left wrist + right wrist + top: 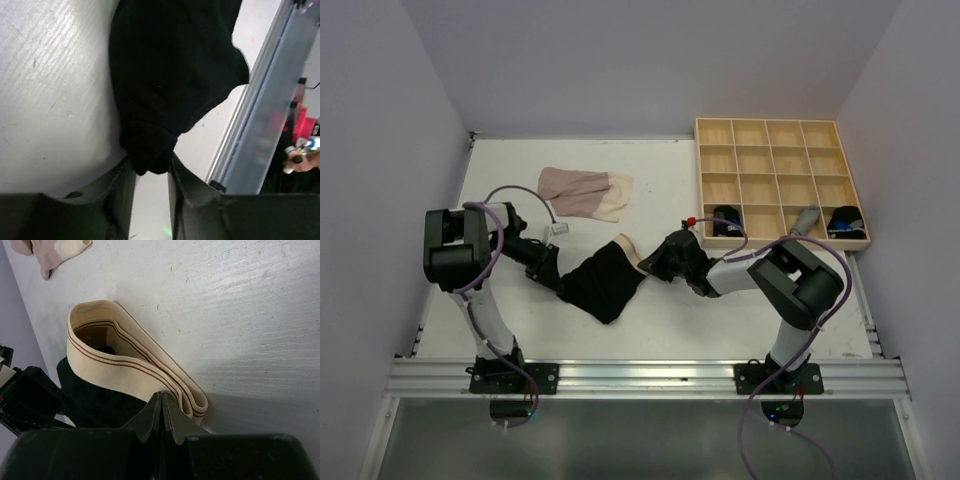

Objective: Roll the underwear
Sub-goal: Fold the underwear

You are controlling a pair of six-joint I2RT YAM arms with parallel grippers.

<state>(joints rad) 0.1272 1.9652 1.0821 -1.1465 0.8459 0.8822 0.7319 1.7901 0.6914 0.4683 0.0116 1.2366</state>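
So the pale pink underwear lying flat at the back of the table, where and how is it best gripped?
Take the pale pink underwear at its cream end, nearer the wooden tray, coming straight down from above. It lies flat and thin, with no raised side to close on, so pinching up that free edge is probably the only hold.

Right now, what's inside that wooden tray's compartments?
In the wooden tray, the nearest row holds a dark roll at left, a grey roll and a second dark roll at right. The other compartments look empty; what lies beneath the rolls is hidden.
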